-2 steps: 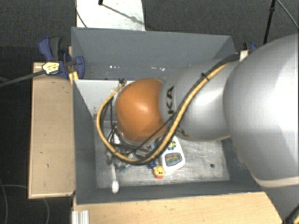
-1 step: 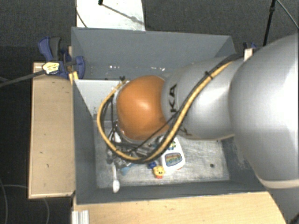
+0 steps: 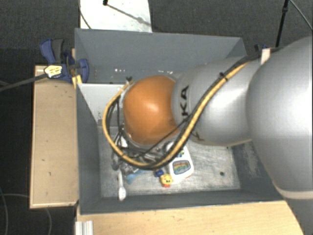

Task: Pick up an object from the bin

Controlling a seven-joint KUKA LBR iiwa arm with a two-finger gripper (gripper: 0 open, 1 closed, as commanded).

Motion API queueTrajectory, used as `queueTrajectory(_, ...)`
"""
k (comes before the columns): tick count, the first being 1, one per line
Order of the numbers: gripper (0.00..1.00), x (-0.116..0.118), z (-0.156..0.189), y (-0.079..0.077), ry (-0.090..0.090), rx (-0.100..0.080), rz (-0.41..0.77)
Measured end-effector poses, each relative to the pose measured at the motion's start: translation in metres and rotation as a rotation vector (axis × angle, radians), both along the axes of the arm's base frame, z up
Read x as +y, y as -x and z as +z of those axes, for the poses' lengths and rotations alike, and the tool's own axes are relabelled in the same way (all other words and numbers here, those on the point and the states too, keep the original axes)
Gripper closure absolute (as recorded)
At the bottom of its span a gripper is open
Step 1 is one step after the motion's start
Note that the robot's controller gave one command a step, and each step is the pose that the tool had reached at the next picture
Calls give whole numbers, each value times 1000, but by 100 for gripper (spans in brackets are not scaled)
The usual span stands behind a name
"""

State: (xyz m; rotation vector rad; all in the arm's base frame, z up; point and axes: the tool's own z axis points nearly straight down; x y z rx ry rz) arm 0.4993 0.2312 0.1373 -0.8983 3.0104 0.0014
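Orange cover (image 3: pixel 149 109) is masking the gripper (image 3: pixel 133 164); we cannot tell its state, and are risking closing blind beside the white card (image 3: pixel 182 166).

Dark carpet floor (image 3: pixel 29 13) all around.
A white sheet (image 3: pixel 137 4) lies on it, with thin cables (image 3: pixel 19 81) and a black stand pole (image 3: pixel 282 18).
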Motion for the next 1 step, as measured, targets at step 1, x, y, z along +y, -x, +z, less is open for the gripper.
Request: queueTrajectory(1,100,0,12,-1,-2,-4,-2)
